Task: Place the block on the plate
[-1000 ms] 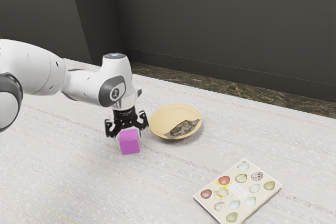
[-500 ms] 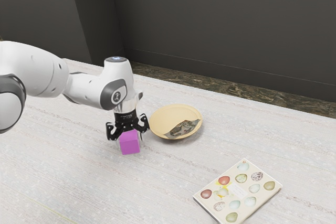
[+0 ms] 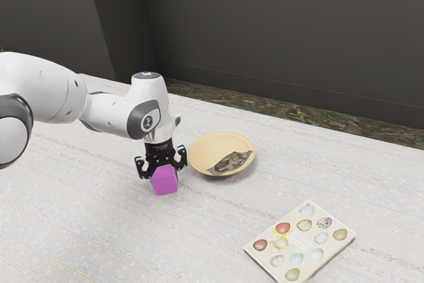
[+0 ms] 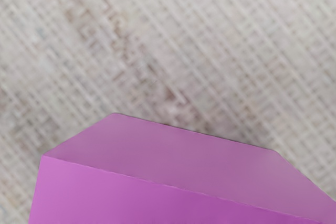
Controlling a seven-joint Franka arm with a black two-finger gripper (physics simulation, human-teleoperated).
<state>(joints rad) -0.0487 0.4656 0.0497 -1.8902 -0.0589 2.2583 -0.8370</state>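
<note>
My gripper (image 3: 163,174) is low over the table, pointing down around the upper part of the magenta block (image 3: 165,181). The block rests on the tabletop, on the exterior view's left of the tan plate (image 3: 211,144). That shallow round plate has a dark patterned patch on one side, and nothing sits on it. In the wrist view the magenta block (image 4: 173,153) looms large just under the hand, its edges slanting. The exterior view does not settle how my gripper stands on the block's sides.
A booklet with egg pictures (image 3: 299,240) lies flat near the exterior view's lower right, apart from plate and block. The pale table (image 3: 106,230) extends around them, with a dark wall (image 3: 278,31) behind.
Over the past second my hand has shifted slightly toward the exterior view's right and down over the block. The block has moved a touch the same way. The plate and booklet are still.
</note>
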